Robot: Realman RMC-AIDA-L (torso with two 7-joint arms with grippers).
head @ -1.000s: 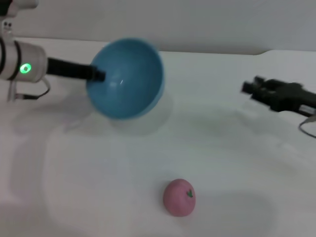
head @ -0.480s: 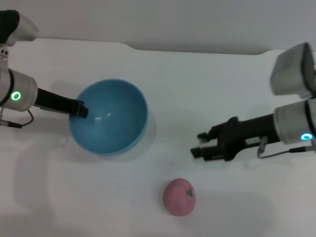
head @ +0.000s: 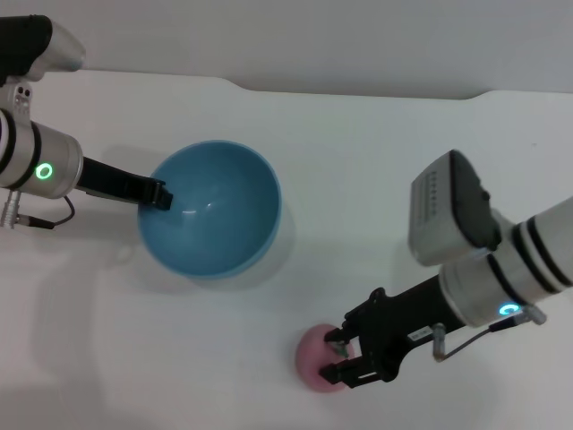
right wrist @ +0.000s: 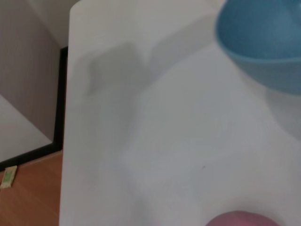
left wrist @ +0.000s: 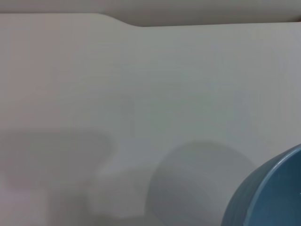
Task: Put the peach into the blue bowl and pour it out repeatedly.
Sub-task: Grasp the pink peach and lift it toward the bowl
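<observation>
White surface (head: 376, 161) carries the blue bowl (head: 215, 210) at the robot's left, mouth up, with the left claw (head: 159, 194) reaching steeply down from the left edge and pinched shut on the bowl's near-left rim. Low at the front, the right arm slants in from the right edge, and the right claw (head: 336, 356) has its dark fingers (head: 351, 371) spread around the peach (head: 315, 360), which lies on the surface well apart from the bowl.
</observation>
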